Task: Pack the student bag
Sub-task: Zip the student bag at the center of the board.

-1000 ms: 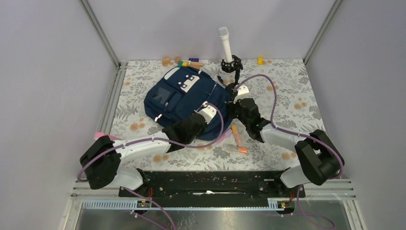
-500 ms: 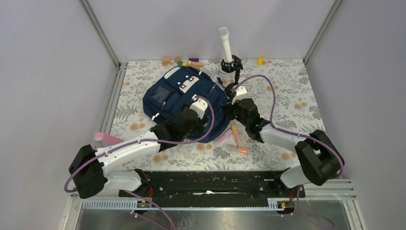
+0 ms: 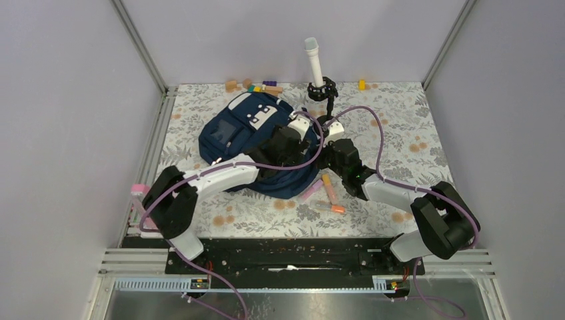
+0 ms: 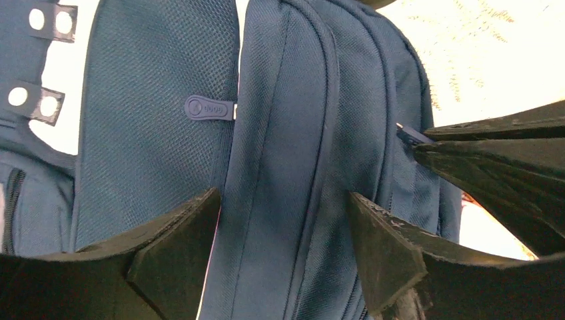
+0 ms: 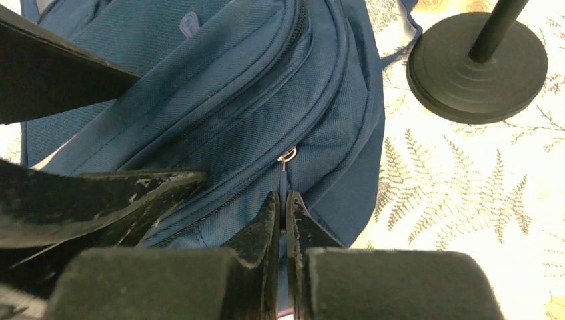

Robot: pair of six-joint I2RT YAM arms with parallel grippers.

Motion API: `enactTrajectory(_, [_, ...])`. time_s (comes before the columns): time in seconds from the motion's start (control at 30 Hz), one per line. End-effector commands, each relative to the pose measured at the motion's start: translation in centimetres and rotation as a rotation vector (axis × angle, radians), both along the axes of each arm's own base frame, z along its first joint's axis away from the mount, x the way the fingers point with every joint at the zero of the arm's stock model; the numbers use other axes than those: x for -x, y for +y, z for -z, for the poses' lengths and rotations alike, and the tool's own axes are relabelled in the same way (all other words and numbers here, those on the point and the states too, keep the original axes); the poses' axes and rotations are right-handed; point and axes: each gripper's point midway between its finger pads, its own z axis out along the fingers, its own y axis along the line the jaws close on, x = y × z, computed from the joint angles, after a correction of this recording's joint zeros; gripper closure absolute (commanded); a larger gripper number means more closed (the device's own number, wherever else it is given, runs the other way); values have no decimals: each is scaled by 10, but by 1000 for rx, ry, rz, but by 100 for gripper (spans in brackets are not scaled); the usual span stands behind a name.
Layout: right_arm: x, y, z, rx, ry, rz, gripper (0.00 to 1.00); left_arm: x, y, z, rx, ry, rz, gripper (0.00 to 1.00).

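- The table [image 3: 413, 120] carries the student bag [image 3: 240, 133] left of centre. The bag lies flat, with its long axis running far to near and slanting a little rightward toward the near end. Nearly all of it lies to the left of both grippers.
- The left gripper [image 4: 283, 195] hangs over the right part of the bag. Its fingers are spread wide to either side of a raised seam ridge and hold nothing.
- The right gripper [image 5: 283, 200] sits just right of it, at the bag's right edge. Its fingers are pressed together on the zip pull [image 5: 284, 183], just below the metal slider [image 5: 287, 158].
- The zip track appears to follow that right edge, so the coming pull likely has to run along the edge rather than away from it. The right arm already has the pull. The left is nearer the fabric and is placed to pin it.
- Markers [image 3: 328, 189] lie on the table just near-right of the bag, unpacked.
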Motion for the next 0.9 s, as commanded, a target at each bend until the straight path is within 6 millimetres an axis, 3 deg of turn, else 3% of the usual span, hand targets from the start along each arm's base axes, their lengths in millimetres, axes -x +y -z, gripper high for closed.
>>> enactTrajectory(0.0, [4, 5, -16, -36, -41, -11, 100, -19, -14, -20, 36, -69, 5, 29])
enactTrajectory(0.23, [3, 6, -16, -43, -43, -10, 100, -26, -3, -7, -71, -103, -5, 74])
enactTrajectory(0.33, [2, 5, -16, -41, -41, -5, 100, -24, 1, -2, -103, -97, 11, 100])
enactTrajectory(0.53, [-5, -4, -16, 0, -45, 48, 100, -4, 20, -4, -133, -83, 35, 100])
enactTrajectory(0.87, [-17, -20, -32, 47, -92, 106, 100, 38, 55, 11, -196, 47, 65, 100])
